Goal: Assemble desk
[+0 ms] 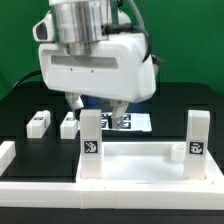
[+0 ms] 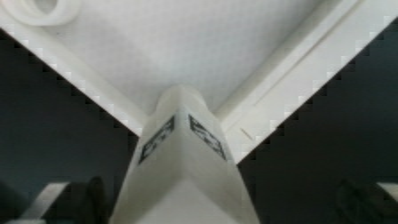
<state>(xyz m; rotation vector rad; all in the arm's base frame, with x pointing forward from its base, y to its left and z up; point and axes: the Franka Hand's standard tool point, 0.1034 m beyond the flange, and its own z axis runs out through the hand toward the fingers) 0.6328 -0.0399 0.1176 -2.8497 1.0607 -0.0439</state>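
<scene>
The white desk top (image 1: 130, 165) lies at the front of the black table, rim up. Two white legs stand upright on it: one at its front-left corner (image 1: 90, 145) and one at its front-right corner (image 1: 196, 135), each with a tag. Two loose legs (image 1: 38, 122) (image 1: 68, 124) lie on the table behind. My gripper (image 1: 97, 108) hovers at the top of the front-left leg. In the wrist view that leg (image 2: 178, 160) rises from the top's corner (image 2: 178, 50) between my dark fingers (image 2: 80, 200). The gripper (image 2: 222, 200) is open, with gaps on both sides of the leg.
The marker board (image 1: 135, 122) lies flat on the table behind the gripper. The bulky white arm body fills the upper middle of the exterior view. A white ledge (image 1: 6, 150) sits at the exterior view's left edge.
</scene>
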